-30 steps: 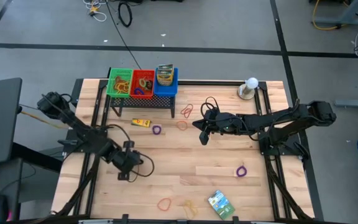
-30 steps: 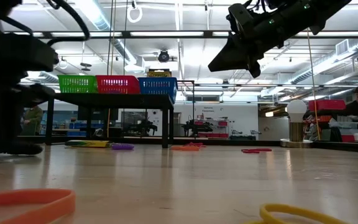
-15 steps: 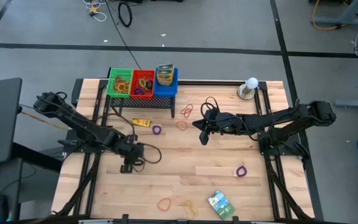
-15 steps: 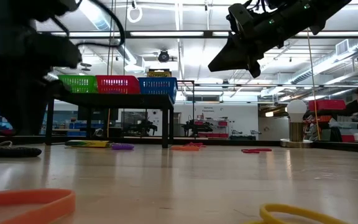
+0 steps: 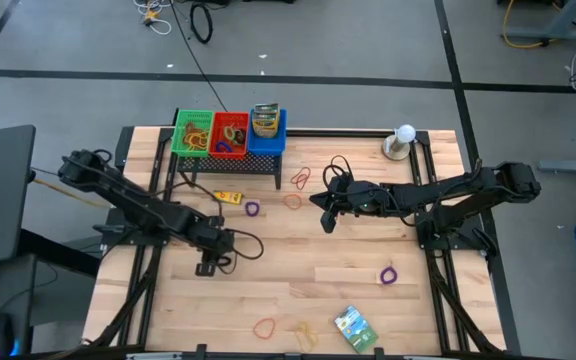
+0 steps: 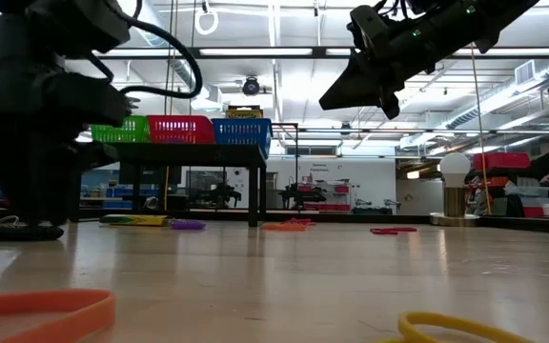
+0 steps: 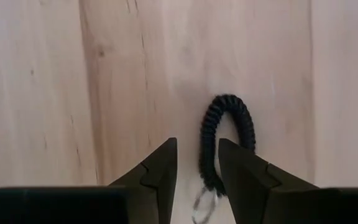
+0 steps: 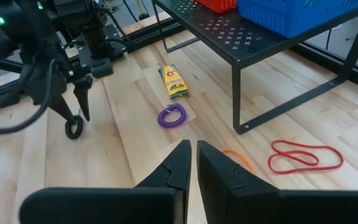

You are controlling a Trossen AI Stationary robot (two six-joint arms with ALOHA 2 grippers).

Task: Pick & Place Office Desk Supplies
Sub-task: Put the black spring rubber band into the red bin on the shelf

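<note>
- The left gripper [image 7: 194,163] points down at the table [image 5: 298,275], and its two fingers stand a little apart with one side of a black coiled band between them.
- The black coiled band [image 7: 224,140] lies flat on the wood just beside one finger.
- In the high view the left gripper [image 5: 206,266] is over the left part of the table, in front of the rack [image 5: 230,160].
- The right gripper [image 8: 190,163] hangs in the air over the middle of the table, and its fingers are almost closed with nothing in them.
- A purple coiled band [image 8: 171,116] and a yellow crayon box [image 8: 173,82] lie on the table near the rack.
- A red band [image 8: 304,155] and an orange band [image 8: 238,159] lie close by.
- Green, red and blue baskets [image 5: 229,133] sit on top of the rack.
- A green packet [image 5: 354,326] lies near the front edge.
</note>
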